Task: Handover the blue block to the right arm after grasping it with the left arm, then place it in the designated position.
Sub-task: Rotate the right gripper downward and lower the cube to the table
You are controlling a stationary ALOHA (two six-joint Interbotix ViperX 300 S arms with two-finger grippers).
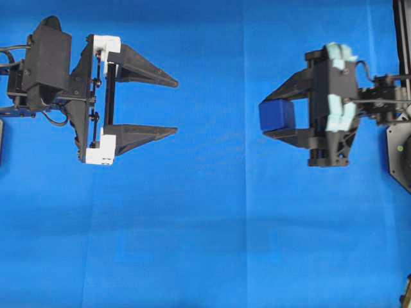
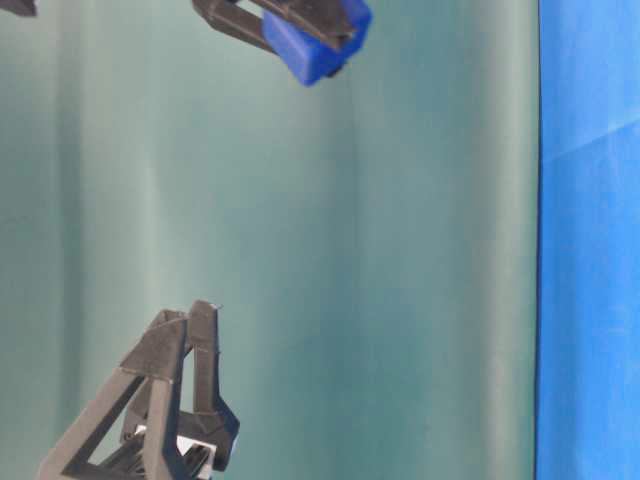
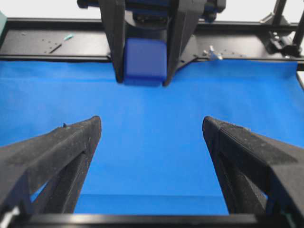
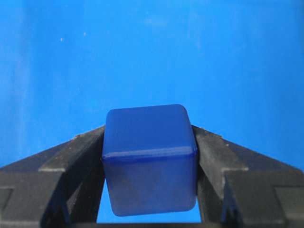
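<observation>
The blue block hangs above the cloth, pinched between the two black fingers of my right gripper, which has the pale grey-teal housing. In the right wrist view the block fills the gap of that gripper, both fingers pressed on its sides. My left gripper, with white finger mounts, is wide open and empty at the left, well apart from the block. From the left wrist view the block faces my open left gripper. I cannot make out the designated position on the cloth.
Bright blue cloth covers the table, with fold lines across it. A black frame rail runs along the far table edge. The right arm's black base sits at the right edge.
</observation>
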